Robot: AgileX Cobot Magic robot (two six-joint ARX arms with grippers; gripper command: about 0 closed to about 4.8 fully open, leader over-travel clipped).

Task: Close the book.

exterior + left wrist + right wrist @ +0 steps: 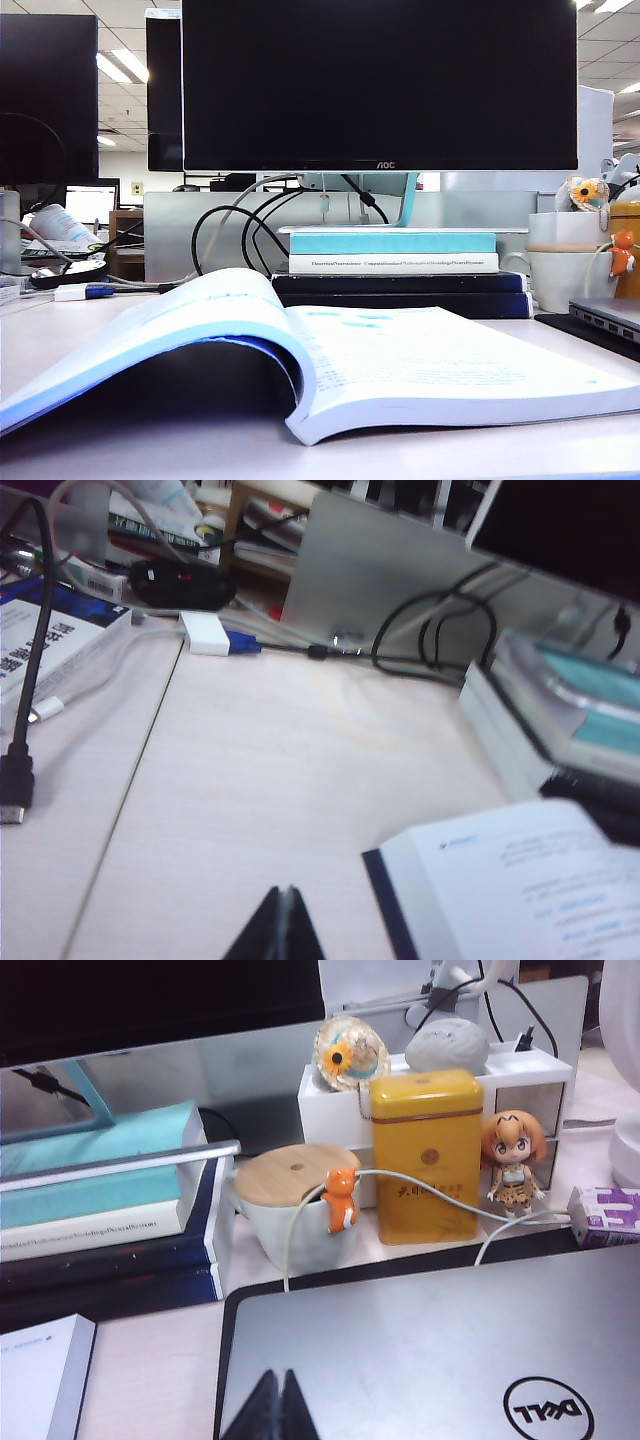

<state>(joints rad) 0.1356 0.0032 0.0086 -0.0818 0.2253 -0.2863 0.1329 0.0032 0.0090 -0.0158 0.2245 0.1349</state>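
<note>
Book (420, 365) lies open on the desk (280, 770). Left gripper (283, 930) hovers beside it, jaws pressed together; right gripper (276, 1410), jaws likewise together, hangs over a laptop (420, 1350).

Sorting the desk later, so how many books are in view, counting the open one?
4, maybe more hidden: the open book in front; behind it a stack of teal-and-white book over two dark navy books.
</note>
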